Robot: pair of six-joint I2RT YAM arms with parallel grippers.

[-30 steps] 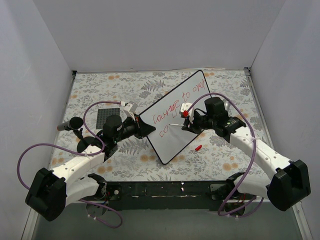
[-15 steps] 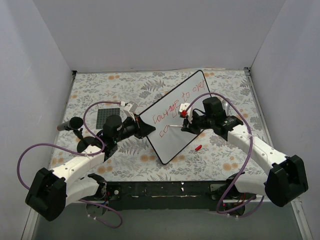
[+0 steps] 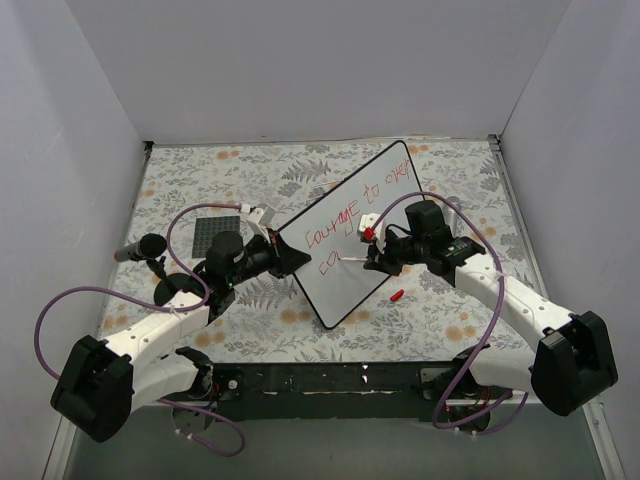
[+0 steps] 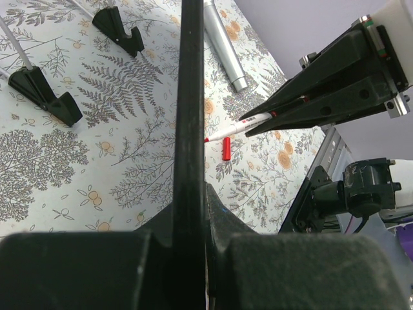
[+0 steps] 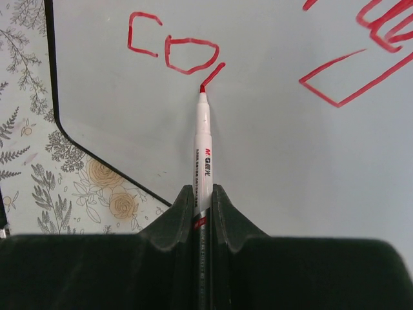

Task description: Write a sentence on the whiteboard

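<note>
The whiteboard (image 3: 345, 285) stands tilted on the floral table. My left gripper (image 3: 290, 258) is shut on its left rim, which shows as a black vertical bar (image 4: 191, 116) in the left wrist view. The sentence (image 3: 355, 210) is in red: an upper line reading roughly "courage to over" and a lower line starting "co" (image 5: 171, 48). My right gripper (image 3: 374, 258) is shut on a white marker (image 5: 203, 148). The marker's red tip (image 5: 202, 89) touches the board at the lower end of a short fresh stroke after "co".
A red marker cap (image 3: 397, 296) lies on the table by the board's near right edge. A black cylinder (image 3: 140, 248) and a dark gridded square (image 3: 218, 232) lie at the left. Black board feet (image 4: 45, 97) show behind the board, and a silver tube (image 4: 222, 45) lies to its right. White walls enclose the table.
My right gripper has shifted slightly along the lower line with the marker, adding a short stroke after "co". The left arm and the board have stayed still.
</note>
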